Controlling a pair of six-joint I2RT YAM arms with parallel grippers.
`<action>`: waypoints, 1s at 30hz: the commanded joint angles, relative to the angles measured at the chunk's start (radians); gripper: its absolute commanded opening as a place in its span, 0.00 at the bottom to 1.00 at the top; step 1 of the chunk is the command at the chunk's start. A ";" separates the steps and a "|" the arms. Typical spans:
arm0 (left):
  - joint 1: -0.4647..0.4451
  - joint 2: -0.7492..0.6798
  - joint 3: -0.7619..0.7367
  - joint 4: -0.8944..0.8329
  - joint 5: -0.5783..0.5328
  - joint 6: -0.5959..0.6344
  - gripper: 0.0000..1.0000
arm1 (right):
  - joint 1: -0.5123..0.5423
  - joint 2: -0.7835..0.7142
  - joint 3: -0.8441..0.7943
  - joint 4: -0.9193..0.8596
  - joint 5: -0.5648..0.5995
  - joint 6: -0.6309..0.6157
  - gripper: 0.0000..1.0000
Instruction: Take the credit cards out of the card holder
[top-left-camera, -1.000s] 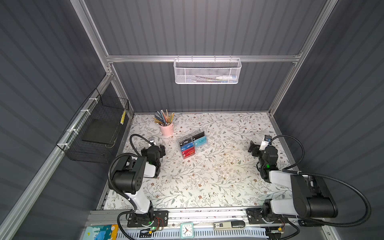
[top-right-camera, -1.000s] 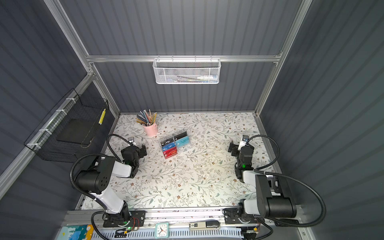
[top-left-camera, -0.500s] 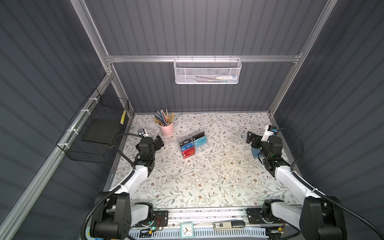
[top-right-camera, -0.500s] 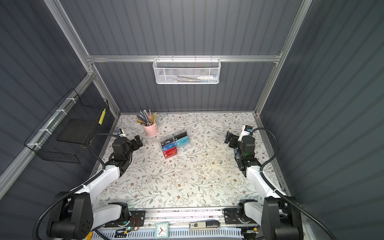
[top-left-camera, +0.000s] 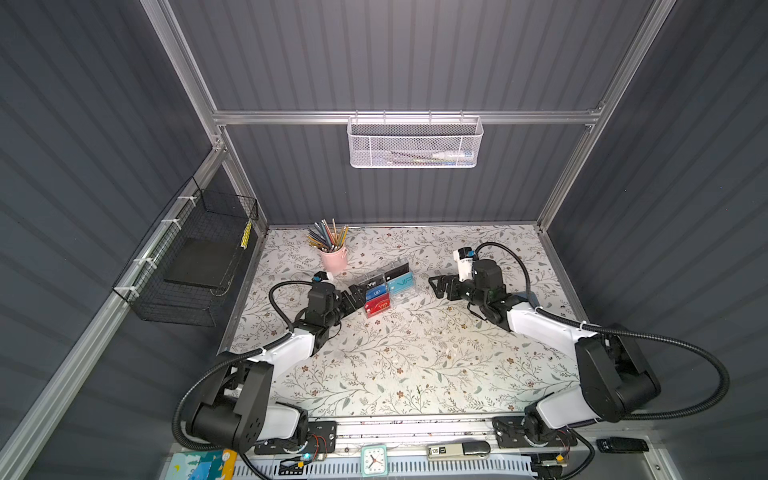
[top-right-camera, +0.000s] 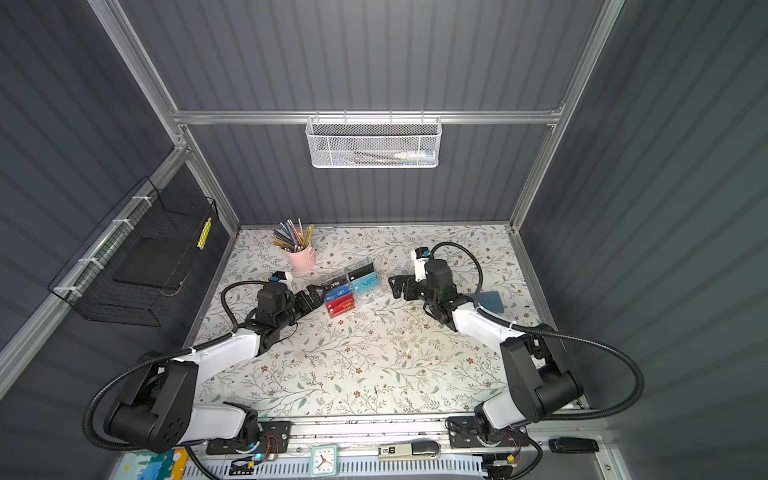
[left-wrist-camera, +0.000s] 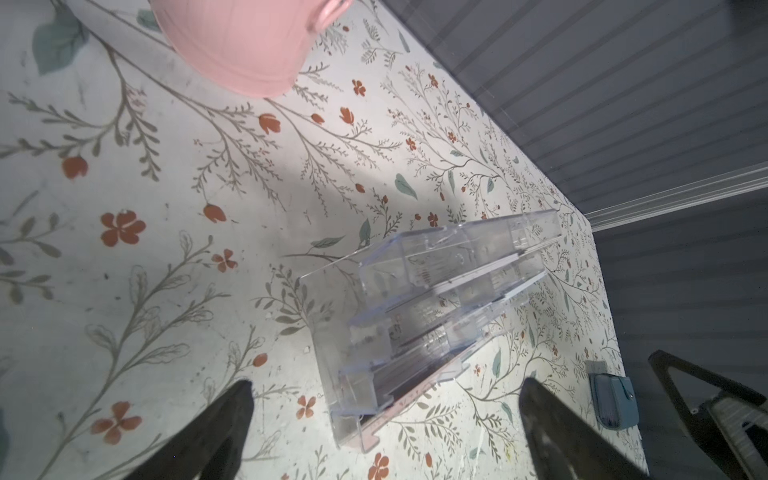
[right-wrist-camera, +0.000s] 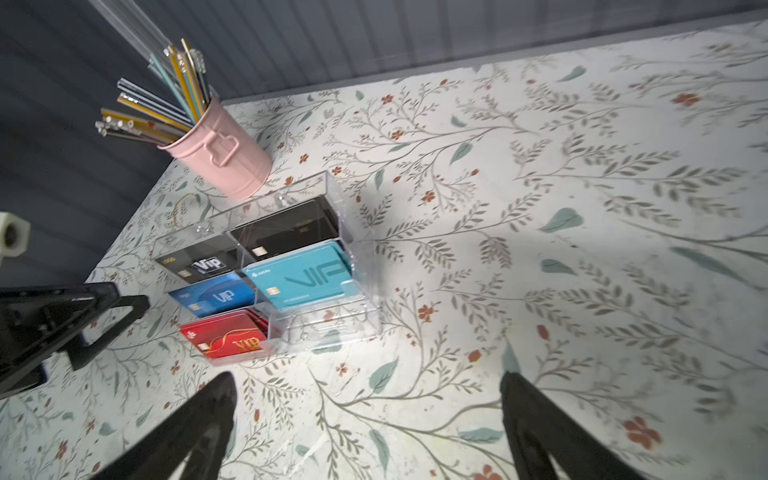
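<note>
Clock face on the bench (top-left-camera: 415, 365): 6 = near rail, 12 = back wall.

- 6, on the rail: small clock (top-left-camera: 374, 459).
- Left arm (top-left-camera: 291, 345) comes in from 7. Left jaws are spread wide, empty, pointing at 2, just short of the rack's 9 side.
- Right arm (top-right-camera: 478, 328) comes in from 5. Right jaws are spread wide, empty, pointing at 9, near the rack's 3 side but apart from it.
- Mid-bench, slightly toward 12: clear acrylic rack (top-left-camera: 384, 286) (right-wrist-camera: 270, 270), tiered, holding black, blue, red and teal VIP cards (right-wrist-camera: 299, 278). It sits between both sets of jaws, touching neither.
- Card holder (top-right-camera: 490, 300) (left-wrist-camera: 613, 399): at about 3 on the bench, flat, folded shut, blue-grey, snap tab showing in the left wrist view. It is behind the right wrist, partly covered by that arm in the top views. Nothing is gripping it.
- Credit cards: several visible outside the holder, in the rack, and I cannot tell what's inside it.
- 11: pink cup (top-left-camera: 333, 258) of pencils, upright, near the rack.
- Back wall, 12: white mesh basket (top-left-camera: 413, 141) on the rail.
- Left wall, 9: black wire basket (top-left-camera: 195, 266).
</note>
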 joint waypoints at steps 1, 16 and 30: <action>0.000 0.053 0.012 0.102 0.065 -0.069 1.00 | 0.018 0.049 0.046 0.025 -0.056 0.013 0.99; -0.031 0.235 0.154 0.202 0.103 -0.060 1.00 | 0.039 0.193 0.082 0.100 -0.091 0.080 0.99; -0.053 0.447 0.416 0.179 0.118 -0.054 1.00 | 0.039 0.256 0.130 0.096 -0.096 0.073 0.99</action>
